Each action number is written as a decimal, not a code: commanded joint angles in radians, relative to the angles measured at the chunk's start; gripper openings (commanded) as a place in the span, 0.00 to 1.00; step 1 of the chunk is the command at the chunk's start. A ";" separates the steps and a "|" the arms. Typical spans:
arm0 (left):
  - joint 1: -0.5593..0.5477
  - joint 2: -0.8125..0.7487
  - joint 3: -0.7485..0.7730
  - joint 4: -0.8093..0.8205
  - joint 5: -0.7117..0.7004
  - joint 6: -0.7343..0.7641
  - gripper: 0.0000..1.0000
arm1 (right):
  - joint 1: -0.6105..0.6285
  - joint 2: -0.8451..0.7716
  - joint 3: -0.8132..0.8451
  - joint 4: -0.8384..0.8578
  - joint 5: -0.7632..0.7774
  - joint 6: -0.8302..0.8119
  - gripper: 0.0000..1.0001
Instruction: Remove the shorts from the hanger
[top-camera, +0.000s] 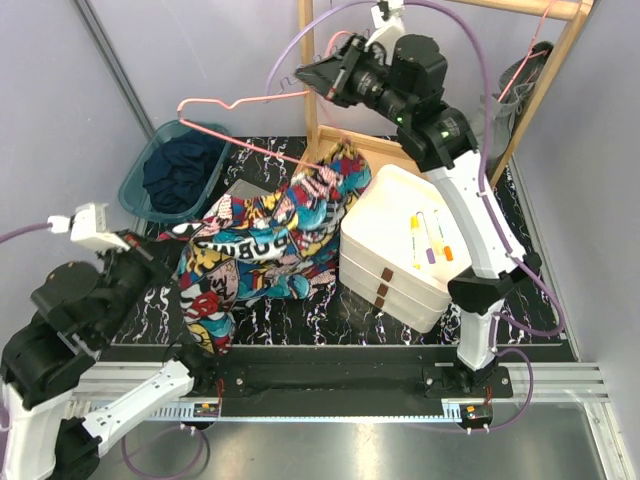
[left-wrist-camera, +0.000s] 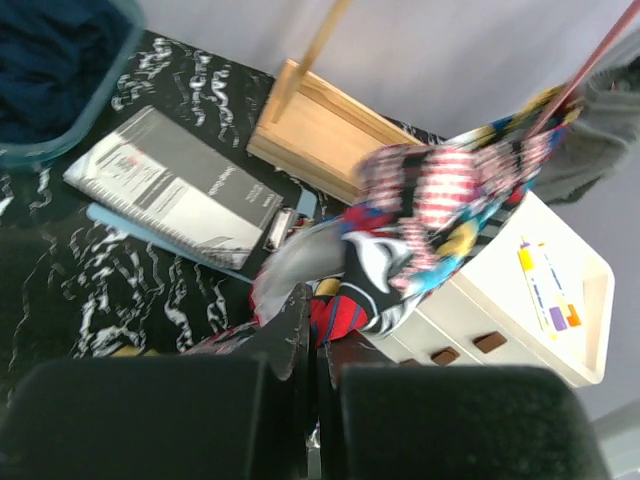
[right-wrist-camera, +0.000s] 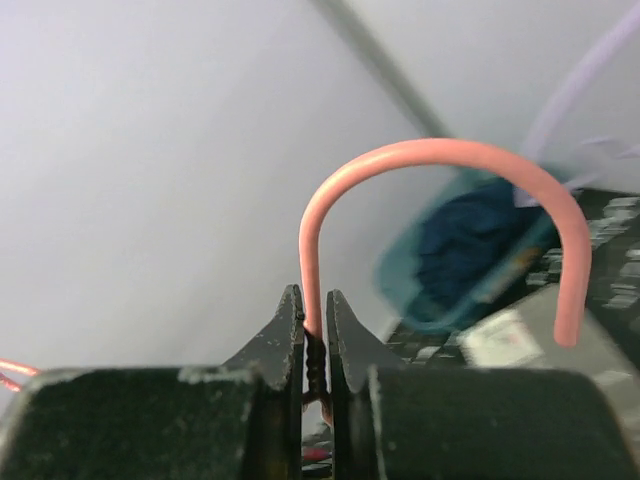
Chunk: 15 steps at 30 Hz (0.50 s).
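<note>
top view: the right end effector (top-camera: 312, 78) holds the pink hanger (top-camera: 270, 96) aloft. the graffiti-print shorts (top-camera: 270, 245) stretch from it to the left gripper, above the worktop (top-camera: 300, 315).

left wrist: the left end effector (left-wrist-camera: 315, 330) is clenched on their cloth. pulling them free comes next, i judge. the booklet (left-wrist-camera: 175, 195) print is illegible.

right wrist: jaws clamped on the hanger's neck.

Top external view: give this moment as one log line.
right gripper shut on pink hanger, raised | left gripper shut on graffiti-print shorts | shorts not yet off hanger | navy shorts in bin
</note>
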 joint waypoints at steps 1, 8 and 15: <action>0.001 0.148 0.071 0.226 0.118 0.094 0.00 | 0.083 0.072 0.047 0.223 -0.302 0.306 0.00; 0.001 0.351 0.252 0.358 -0.078 0.211 0.00 | 0.107 0.048 0.137 0.144 -0.321 0.300 0.00; 0.001 0.441 0.342 0.740 -0.252 0.503 0.00 | 0.081 -0.256 -0.149 -0.210 0.059 0.105 0.00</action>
